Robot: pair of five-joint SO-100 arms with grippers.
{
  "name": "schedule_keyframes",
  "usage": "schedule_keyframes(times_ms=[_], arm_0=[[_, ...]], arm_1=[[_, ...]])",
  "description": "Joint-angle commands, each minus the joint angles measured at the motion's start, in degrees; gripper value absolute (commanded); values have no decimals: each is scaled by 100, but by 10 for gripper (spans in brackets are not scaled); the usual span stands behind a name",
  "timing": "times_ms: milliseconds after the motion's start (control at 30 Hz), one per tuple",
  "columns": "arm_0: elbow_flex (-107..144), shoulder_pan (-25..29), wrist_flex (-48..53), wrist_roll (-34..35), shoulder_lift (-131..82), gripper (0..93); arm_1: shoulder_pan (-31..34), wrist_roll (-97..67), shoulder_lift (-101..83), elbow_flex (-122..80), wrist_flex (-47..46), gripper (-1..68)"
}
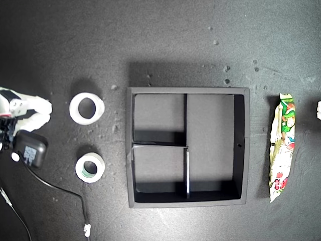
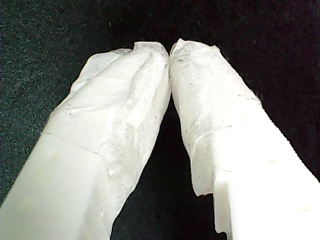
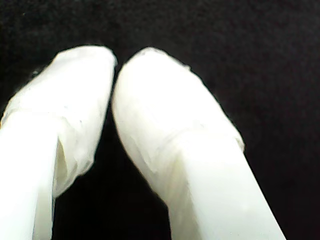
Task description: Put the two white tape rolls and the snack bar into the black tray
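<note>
The black tray (image 1: 247, 145) sits mid-mat with all three compartments bare. To the exterior view's left of it lie two white tape rolls: an all-white one (image 1: 87, 108) and, nearer the front, one with a greenish core (image 1: 90, 167). The snack bar (image 1: 282, 147) lies lengthwise to the tray's right in the exterior view. My first gripper (image 2: 169, 50) is shut, its wrapped tips touching over bare black mat. My second gripper (image 3: 114, 70) is shut too, with nothing between its fingers. An arm's white wrapped gripper (image 1: 40, 111) shows at the exterior view's left edge, beside the all-white roll; which arm it is I cannot tell.
A black camera block (image 1: 30, 149) with a trailing cable (image 1: 65, 191) hangs off the arm at the exterior view's left edge. A sliver of white (image 1: 319, 110) shows at that view's right edge, near the snack bar's far end. Small crumbs dot the dark mat (image 1: 175, 35).
</note>
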State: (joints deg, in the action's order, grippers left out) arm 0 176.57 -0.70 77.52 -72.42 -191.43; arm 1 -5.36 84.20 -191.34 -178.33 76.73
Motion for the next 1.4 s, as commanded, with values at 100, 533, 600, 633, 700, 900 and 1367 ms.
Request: schedule_keyframes(times_ms=[100,533,600,633,700,900,1367], arm_0=[[325,-79,211,-44,-272,2],[325,-79,211,-44,-272,2],[325,-79,211,-44,-272,2],[325,-79,211,-44,-272,2],[325,-79,211,-44,-272,2],[325,-79,211,-44,-272,2],[325,-387,211,-1169,-264,4]], arm_1=[[44,-1406,18,-62,18,0],[44,-1406,18,-62,18,0],[44,-1406,18,-62,18,0],[44,-1406,18,-62,18,0],[44,-1406,18,-62,18,0],[-70,-1380,18,-62,18,0],[-237,-615,18,-62,-79,40]])
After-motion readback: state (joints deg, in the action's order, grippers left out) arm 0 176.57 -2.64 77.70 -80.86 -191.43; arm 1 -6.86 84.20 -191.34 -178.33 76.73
